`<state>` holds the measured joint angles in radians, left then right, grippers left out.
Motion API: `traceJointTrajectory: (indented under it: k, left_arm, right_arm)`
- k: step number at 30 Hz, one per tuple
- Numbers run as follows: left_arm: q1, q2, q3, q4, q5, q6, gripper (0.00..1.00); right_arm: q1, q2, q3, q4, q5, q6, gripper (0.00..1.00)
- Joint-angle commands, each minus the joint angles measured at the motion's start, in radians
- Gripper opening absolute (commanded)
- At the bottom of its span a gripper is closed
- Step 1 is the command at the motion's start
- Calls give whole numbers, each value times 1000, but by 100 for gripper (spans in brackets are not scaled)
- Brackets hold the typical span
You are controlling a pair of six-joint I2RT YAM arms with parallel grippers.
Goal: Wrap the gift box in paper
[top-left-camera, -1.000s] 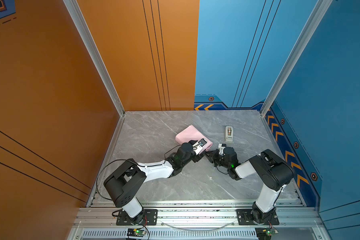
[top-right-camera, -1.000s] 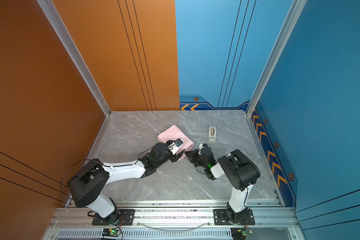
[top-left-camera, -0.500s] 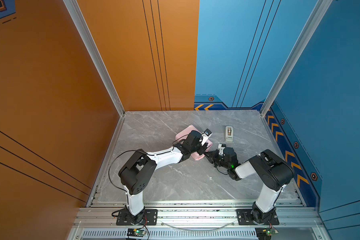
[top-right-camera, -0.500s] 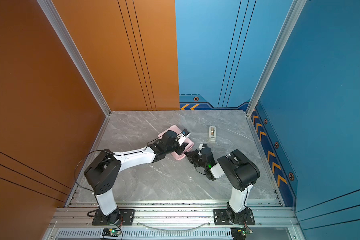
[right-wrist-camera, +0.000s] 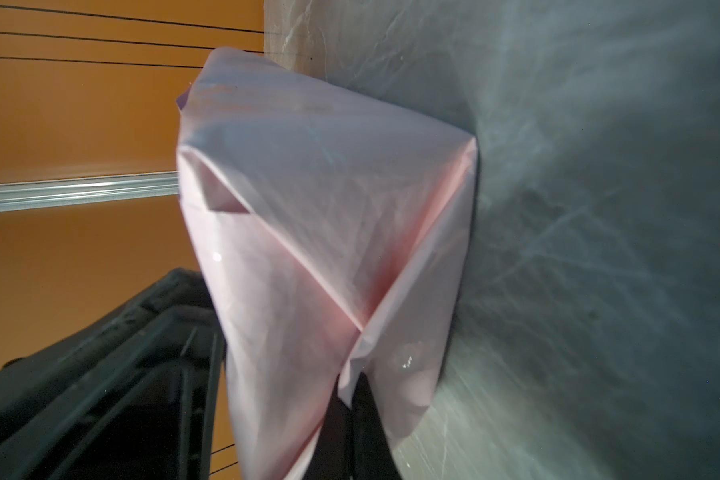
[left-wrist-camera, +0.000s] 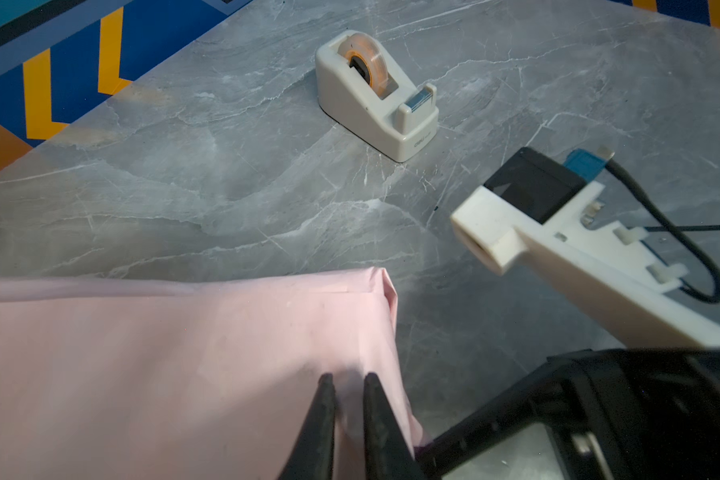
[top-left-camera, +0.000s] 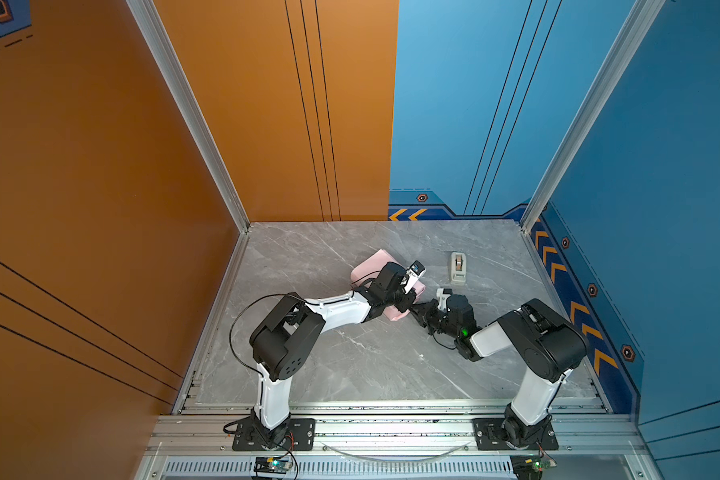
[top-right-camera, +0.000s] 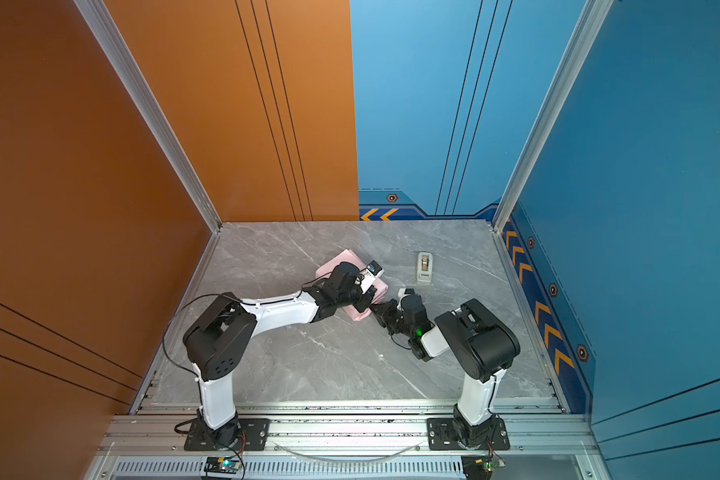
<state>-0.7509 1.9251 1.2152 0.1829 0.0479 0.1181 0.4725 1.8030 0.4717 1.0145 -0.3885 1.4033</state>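
Paper (top-left-camera: 368, 266) is seen folded round the box, pale pink face outward, so that the box itself is wholly hidden and only a low squarish parcel (top-right-camera: 337, 262) is shown. The parcel is laid flat on the grey marbled bench (top-left-camera: 350, 365), about midway between its left and right edges and somewhat nearer the far edge than the near one. In the right wrist view one end of the parcel is closed by diagonal folds that meet in a loose flap, and a sliver of lilac is shown at one corner. In the left wrist view the top face is seen smooth, with a small tuck at its corner.

The left gripper (left-wrist-camera: 348, 378) is held over the parcel from the near left, its fingertips set on the top face close to the right-hand end. Its jaws stand almost together, with only a narrow slit between them; whether a pinch of paper is caught there cannot be told. The right gripper (right-wrist-camera: 350, 401) is laid low along the bench at the parcel's near right corner, and its jaws are closed on the loose edge of the flap. The two grippers are seen nearly touching in both top views.

A beige tape dispenser (top-left-camera: 458, 268) is stood on the bench beyond the right gripper, toward the right edge, apart from the parcel.
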Motion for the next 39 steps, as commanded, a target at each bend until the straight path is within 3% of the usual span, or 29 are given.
traceJointTrajectory:
  k: [1, 5, 8, 11, 25, 32, 34, 37, 39]
  left_arm:
    - [-7, 30, 25, -45, -2, 43, 15]
    - [-23, 44, 53, -107, -70, 88, 15]
    - [-22, 33, 47, -101, -85, 94, 36]
    - [-16, 10, 34, -83, -73, 91, 42]
    - [-23, 63, 30, -120, -136, 140, 42]
    - [-32, 66, 30, -132, -171, 172, 23]
    - [-36, 60, 29, -127, -167, 173, 22]
    - [-37, 22, 1, -73, -146, 165, 33]
    - [-37, -17, -21, -38, -137, 159, 47]
  right_arm:
    - [9, 8, 4, -17, 13, -23, 0]
    - [11, 9, 9, -20, 13, -24, 0]
    - [11, 9, 10, -22, 11, -24, 0]
    - [11, 11, 10, -24, 12, -26, 0]
    - [12, 5, 12, -28, 9, -29, 0]
    - [11, -4, 10, -36, 13, -31, 0]
    - [11, -7, 12, -41, 12, -33, 0]
    - [10, -10, 18, -50, 13, -36, 0]
    - [8, -13, 19, -51, 13, -38, 0]
